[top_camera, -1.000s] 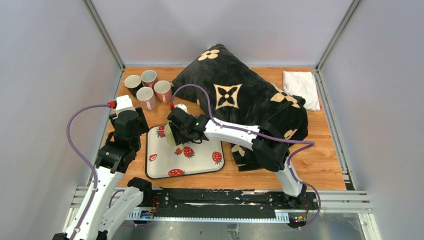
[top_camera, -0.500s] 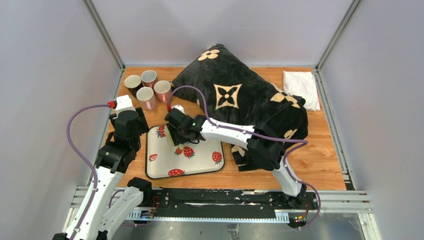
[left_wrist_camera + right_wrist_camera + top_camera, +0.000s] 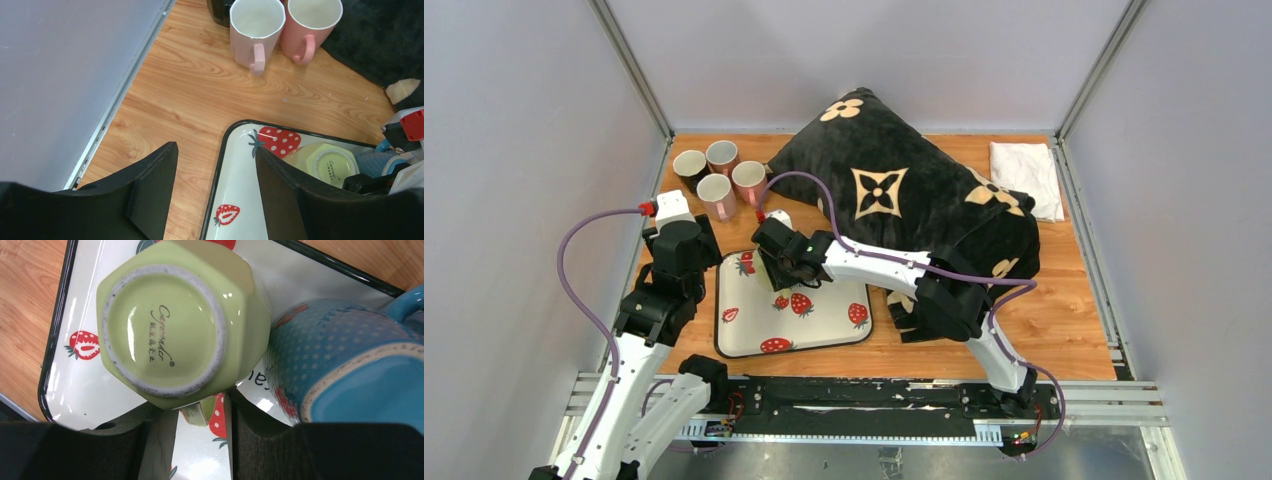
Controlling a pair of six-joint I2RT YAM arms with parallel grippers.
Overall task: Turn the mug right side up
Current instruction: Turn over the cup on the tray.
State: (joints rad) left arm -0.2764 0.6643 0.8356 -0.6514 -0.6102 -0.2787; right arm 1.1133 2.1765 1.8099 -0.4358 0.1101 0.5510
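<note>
Grasp step in hand, flip not yet done. Upside-down green mug [image 3: 170, 325] on the strawberry tray [image 3: 60, 385], filling the upper left of the right wrist view, stamped base facing the camera, rim down on the tray. Touching or just beside a blue mug [image 3: 350, 355] at the right of that view, cannot tell which. At lower middle there, right claw [image 3: 202, 440] spread narrowly either side of the green handle, a sliver of tray showing between handle and one finger, so judged not clamped. In the left wrist view, left claw [image 3: 215, 200] spread wide, pinching nothing, hovering over the tray's left rim and the bare counter [image 3: 190, 85]; no part in the job by the look of it. In the top view, green mug mostly hidden under the right wrist near the tray's upper left corner. Four other mugs [image 3: 715, 192] standing mouth-up at upper left of the top view, black cushion [image 3: 894, 190] at center, white cloth [image 3: 1027, 175] at upper right. Next move, as a guess: pinch the handle tight, lift clear of the tray, roll the wrist half a turn, set down on the base. Needs enough lift to avoid knocking the blue mug. Risk of swing on a handle-only grip, so firm pinch and slow roll advisable.
</note>
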